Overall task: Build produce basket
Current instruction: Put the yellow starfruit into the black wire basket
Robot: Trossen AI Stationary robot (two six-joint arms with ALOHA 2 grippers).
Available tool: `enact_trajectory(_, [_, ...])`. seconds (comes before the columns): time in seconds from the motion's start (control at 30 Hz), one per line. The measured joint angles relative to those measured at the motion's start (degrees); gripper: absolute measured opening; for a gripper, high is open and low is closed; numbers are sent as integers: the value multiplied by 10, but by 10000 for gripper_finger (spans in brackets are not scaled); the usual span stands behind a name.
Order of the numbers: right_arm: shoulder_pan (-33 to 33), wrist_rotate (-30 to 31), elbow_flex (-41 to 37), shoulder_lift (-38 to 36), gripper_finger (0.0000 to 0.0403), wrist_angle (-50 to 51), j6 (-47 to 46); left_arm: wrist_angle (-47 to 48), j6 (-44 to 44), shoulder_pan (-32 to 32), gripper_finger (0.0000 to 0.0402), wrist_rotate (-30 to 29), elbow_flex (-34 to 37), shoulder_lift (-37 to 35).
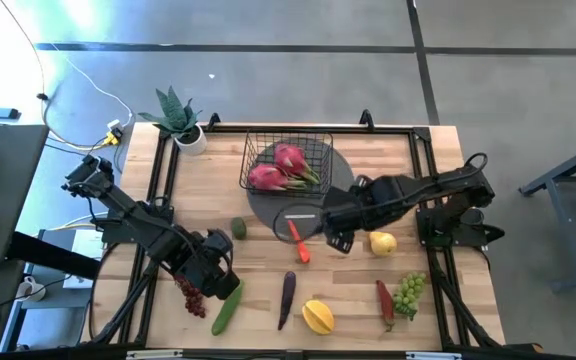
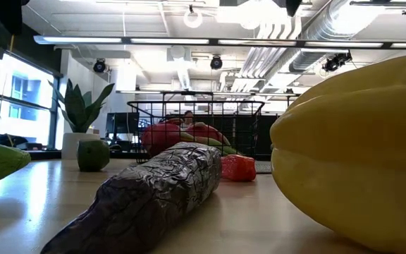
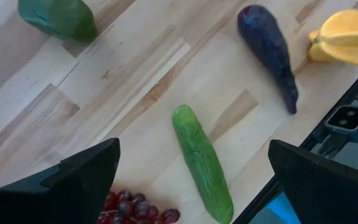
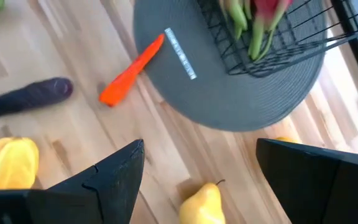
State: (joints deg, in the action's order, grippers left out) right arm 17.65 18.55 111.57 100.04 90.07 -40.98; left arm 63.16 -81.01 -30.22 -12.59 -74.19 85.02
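The black wire basket (image 1: 288,160) stands on the grey round mat (image 1: 303,208) and holds two pink dragon fruits (image 1: 280,168). My left gripper (image 1: 220,280) hangs open above the green cucumber (image 3: 202,163), with red grapes (image 3: 132,208) beside one finger. It touches neither. My right gripper (image 1: 336,238) hangs open over the mat's near edge, between the orange carrot (image 4: 132,70) and a yellow pear (image 4: 201,204). One end of the carrot lies on the mat's rim and the other on the wood. In the low view just the gripper tips show at the top edge.
On the near half of the table lie a purple pod (image 1: 286,298), a yellow starfruit (image 1: 318,316), a red pod (image 1: 384,300), green grapes (image 1: 408,292) and a round green fruit (image 1: 238,228). A potted plant (image 1: 180,122) stands at the far left corner.
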Motion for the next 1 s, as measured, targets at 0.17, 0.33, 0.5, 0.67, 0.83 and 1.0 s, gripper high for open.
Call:
enact_trajectory(0.17, [39, -4, 0, 4, 291, -1, -38, 0, 1, -7, 400, 1, 0, 5])
enact_trajectory(0.33, [79, -22, 0, 4, 291, -3, -108, 0, 2, -6, 400, -5, 0, 5])
enact_trajectory(0.5, [116, -39, 0, 4, 291, -23, -188, 1, 17, 3, 400, -20, 0, 5])
enact_trajectory(0.67, [148, -40, 0, 4, 291, -64, -234, 0, 34, 17, 400, -45, 0, 5])
enact_trajectory(0.83, [171, -40, 0, 26, 291, -98, -264, 1, 74, 30, 400, -46, 0, -4])
enact_trajectory(1.0, [186, -37, 0, 61, 291, -130, -280, 2, 126, 50, 400, -48, 0, -29])
